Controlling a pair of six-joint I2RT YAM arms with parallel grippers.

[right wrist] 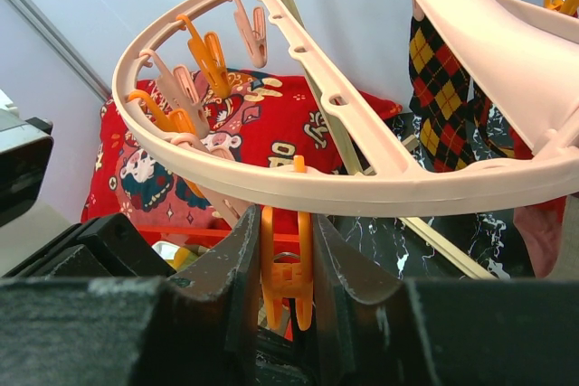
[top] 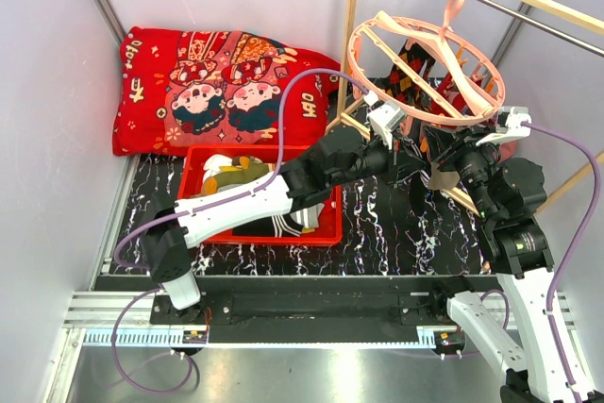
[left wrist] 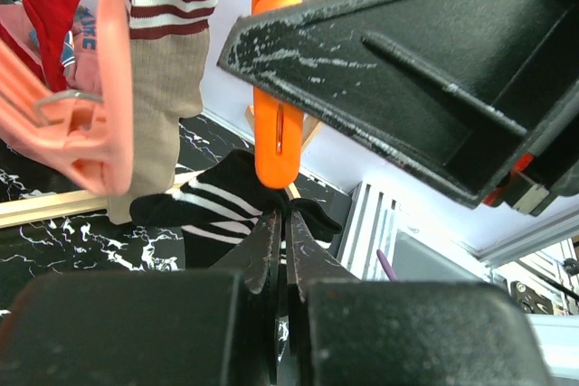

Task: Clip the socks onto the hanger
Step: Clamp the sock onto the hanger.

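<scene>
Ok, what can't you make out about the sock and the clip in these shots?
Left wrist: whether the black striped sock is inside the orange clip mouth; the shut left gripper covers the spot.
Right wrist: the clip's lower end, behind the right gripper.
Top external: where the two grippers meet, under the hanger; the red crate contents, partly under the left arm.

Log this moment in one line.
left fingers: shut on black striped sock | right fingers: squeezing orange clip on hanger | sock below clip

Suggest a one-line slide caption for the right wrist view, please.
Right gripper clamps an orange clip under the pink hanger ring; argyle sock hangs behind.
</scene>
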